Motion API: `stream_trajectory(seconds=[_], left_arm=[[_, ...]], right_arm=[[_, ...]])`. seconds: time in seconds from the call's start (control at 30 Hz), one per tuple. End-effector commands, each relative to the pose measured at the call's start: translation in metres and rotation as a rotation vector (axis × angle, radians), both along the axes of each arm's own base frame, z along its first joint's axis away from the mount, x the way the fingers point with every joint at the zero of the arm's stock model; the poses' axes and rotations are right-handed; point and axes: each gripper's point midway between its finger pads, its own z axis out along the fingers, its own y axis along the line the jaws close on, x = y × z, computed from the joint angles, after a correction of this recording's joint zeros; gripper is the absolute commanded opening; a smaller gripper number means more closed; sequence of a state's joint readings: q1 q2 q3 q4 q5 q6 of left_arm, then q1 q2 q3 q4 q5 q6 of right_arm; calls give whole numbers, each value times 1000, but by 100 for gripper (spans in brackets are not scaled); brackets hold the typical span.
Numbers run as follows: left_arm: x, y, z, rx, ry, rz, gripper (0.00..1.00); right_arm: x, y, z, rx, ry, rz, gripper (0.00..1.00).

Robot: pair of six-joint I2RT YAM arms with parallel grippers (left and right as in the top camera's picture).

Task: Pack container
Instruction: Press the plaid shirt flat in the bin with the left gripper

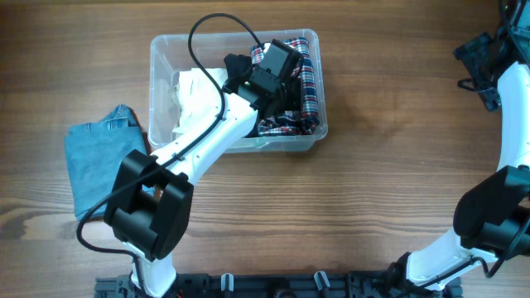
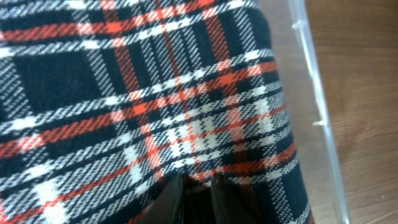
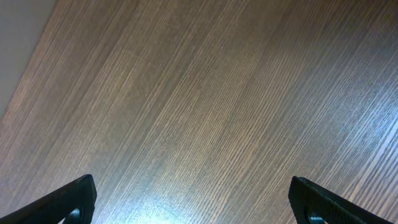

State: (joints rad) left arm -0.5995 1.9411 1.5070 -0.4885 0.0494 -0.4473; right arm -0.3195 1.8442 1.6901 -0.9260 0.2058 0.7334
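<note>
The clear plastic container stands at the back left of the table. A white garment lies in its left half and a folded plaid garment in its right half. My left gripper reaches down into the container's right half. In the left wrist view its fingers are close together and pinch a fold of the plaid garment; the container's wall runs along the right. My right gripper is open and empty at the far right, its fingers wide apart over bare wood.
A folded blue denim garment lies on the table just left of the container. The left arm's black cable loops above the container. The table's edge shows at the top left of the right wrist view.
</note>
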Motion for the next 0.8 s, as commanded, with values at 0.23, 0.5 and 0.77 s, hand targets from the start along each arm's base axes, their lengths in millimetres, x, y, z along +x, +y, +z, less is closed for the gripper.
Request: stream_trajectory(seconds=[0.23, 0.5, 0.77], left_arm=[[-1, -10, 60, -88, -124, -16, 17], [-4, -13, 27, -45, -58, -24, 18], [-14, -27, -16, -10, 26, -65, 19]], right_arm=[[2, 2, -8, 13, 12, -1, 100], [2, 2, -8, 13, 11, -2, 100], [2, 2, -8, 13, 11, -1, 100]])
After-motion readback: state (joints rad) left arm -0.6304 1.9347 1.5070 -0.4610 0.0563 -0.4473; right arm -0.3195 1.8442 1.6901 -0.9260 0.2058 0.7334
